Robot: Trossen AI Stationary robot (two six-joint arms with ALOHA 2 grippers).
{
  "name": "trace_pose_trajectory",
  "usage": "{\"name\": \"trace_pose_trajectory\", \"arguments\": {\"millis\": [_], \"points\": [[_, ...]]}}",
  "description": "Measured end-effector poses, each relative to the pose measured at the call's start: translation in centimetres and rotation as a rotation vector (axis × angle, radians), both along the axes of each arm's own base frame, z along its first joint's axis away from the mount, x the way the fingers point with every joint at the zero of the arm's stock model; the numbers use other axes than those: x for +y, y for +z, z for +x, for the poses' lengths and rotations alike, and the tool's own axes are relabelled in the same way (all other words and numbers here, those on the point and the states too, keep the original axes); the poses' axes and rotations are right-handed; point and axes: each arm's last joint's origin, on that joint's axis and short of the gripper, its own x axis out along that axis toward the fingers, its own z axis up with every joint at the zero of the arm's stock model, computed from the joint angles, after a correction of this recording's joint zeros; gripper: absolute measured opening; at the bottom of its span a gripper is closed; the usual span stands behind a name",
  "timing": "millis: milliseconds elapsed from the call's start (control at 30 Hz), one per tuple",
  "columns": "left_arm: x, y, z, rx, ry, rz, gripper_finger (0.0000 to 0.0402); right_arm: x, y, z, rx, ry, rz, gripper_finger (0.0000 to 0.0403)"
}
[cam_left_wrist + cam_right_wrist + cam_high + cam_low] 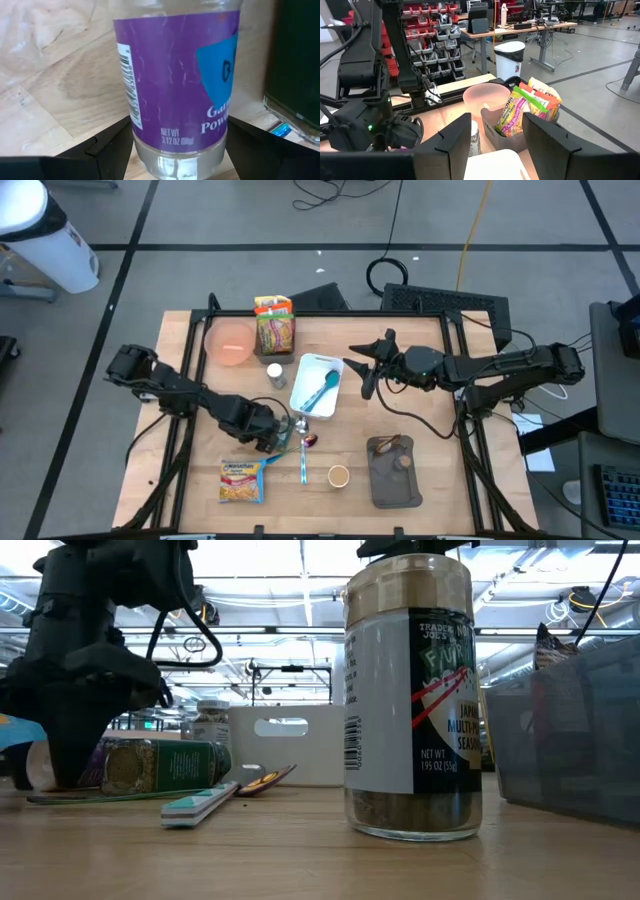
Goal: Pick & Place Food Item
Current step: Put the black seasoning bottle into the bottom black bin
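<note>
We judge the task at its grasp stage: the left gripper stands wide around the purple-labelled garlic powder jar on the table, not yet lifted. The right gripper hovers empty, jaws parted, above the white bin. A green jar and spoons lie just beside.

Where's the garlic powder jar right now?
High view, front-left of the table: the garlic powder jar sits between the left gripper's fingers, beside the spoons.
</note>
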Motion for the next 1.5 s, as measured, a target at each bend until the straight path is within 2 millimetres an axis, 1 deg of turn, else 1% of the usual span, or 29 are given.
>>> {"name": "trace_pose_trajectory", "arguments": {"millis": [133,500,600,800,833,1067,1200,1367,1500], "points": [[0.4,0.0,-0.1,0.015,0.013,0.007,0.0296,0.0,0.0,0.0,0.002,0.000,0.000,0.0169],[0.7,-0.1,0.1,0.016,0.036,0.012,0.0295,0.0,-0.1,0.0,0.012,0.000,-0.003,0.0169],[0.7,-0.1,0.0,0.019,0.040,0.015,0.0279,0.0,-0.1,0.0,0.012,0.000,-0.003,0.0169],[0.7,-0.1,0.0,0.024,0.034,0.023,0.0210,0.0,-0.1,0.0,0.015,0.001,-0.010,0.0169],[0.7,-0.1,0.0,0.022,0.032,0.025,0.0206,0.0,-0.1,0.0,0.015,0.001,-0.010,0.0169],[0.7,-0.1,0.0,0.020,0.000,0.029,0.0206,0.0,-0.1,0.0,0.014,0.001,-0.010,0.0169],[0.8,-0.1,-0.4,0.054,-0.038,0.040,0.0206,0.0,-0.1,0.0,0.015,0.001,-0.011,0.0169],[1.5,0.8,-1.5,0.091,-0.066,0.087,0.0206,0.0,-0.1,0.0,0.014,0.001,-0.010,0.0169],[2.5,3.2,-2.6,0.032,-0.043,0.109,0.0206,0.0,-0.1,0.0,0.013,0.001,-0.010,0.0169]]}}
